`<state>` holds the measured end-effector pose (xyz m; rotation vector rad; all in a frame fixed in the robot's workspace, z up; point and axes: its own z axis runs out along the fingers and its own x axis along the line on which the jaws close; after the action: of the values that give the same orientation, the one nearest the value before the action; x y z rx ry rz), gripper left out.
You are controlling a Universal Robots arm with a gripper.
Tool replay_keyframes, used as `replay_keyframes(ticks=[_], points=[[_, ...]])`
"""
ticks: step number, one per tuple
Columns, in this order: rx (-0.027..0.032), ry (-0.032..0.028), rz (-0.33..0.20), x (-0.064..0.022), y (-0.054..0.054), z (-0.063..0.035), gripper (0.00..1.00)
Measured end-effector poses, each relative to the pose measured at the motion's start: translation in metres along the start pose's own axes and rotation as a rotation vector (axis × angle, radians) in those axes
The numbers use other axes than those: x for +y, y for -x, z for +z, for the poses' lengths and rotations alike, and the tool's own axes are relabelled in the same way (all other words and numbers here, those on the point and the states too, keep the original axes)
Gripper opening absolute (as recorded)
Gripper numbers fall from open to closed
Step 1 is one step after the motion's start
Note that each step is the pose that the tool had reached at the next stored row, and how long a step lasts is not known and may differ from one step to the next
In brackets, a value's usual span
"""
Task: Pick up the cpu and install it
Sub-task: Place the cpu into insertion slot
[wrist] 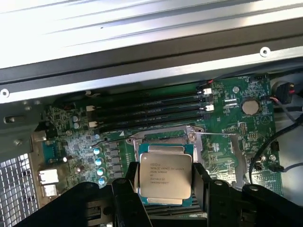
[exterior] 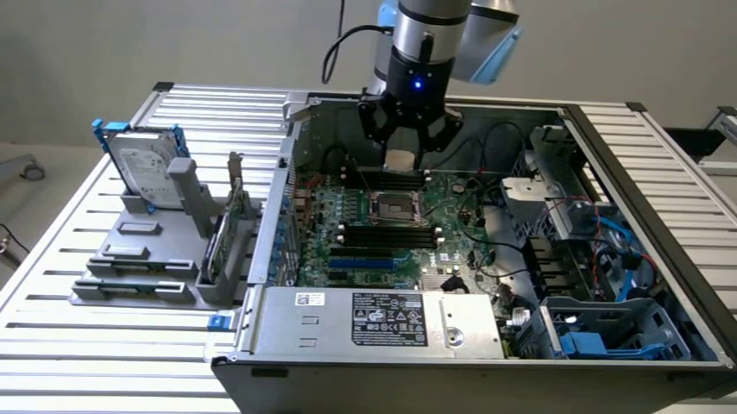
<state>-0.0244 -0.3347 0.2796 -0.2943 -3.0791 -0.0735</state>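
The big open computer case (exterior: pixel 345 371) is lying on its side on the slatted bench, and the arm (exterior: pixel 429 43) is reaching down into it from above. Well away from the gripper, toward the exterior view's left and outside the case, a hard drive (exterior: pixel 148 168) is standing in its grey rack. It's playing no part here.

Right under the gripper the green motherboard (exterior: pixel 455 233) is spreading across the floor of the case. In the wrist view its dark memory slots (wrist: pixel 151 113) are running just beyond the gripper's load.

The socket (exterior: pixel 394 207) is sitting below the gripper and slightly toward the front of the case, its frame open and waiting. From the wrist view it (wrist: pixel 163 136) is peeking out just behind what's being carried.

The gripper (exterior: pixel 406 151) is pinching the chip (wrist: pixel 164 174), one black finger (wrist: pixel 127 189) on each side edge and the silver printed face turned to the wrist camera. The chip is hanging above the board, apart from the socket, not seated.

So the pickup looks done, and I'd call this the carry-over-and-line-up stage of the install. Seating it will, I reckon, call for the chip centred squarely over the socket, edges parallel to the frame and the corner marking matched. The descent should be slow and level, since a tilted or offset drop could bend the contacts.
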Motion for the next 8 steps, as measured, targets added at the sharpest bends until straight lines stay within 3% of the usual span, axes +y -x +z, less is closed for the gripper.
replay_keyframes(ticks=[8], points=[[-0.0062, 0.0075, 0.145, -0.0002, 0.0002, 0.0042, 0.55]])
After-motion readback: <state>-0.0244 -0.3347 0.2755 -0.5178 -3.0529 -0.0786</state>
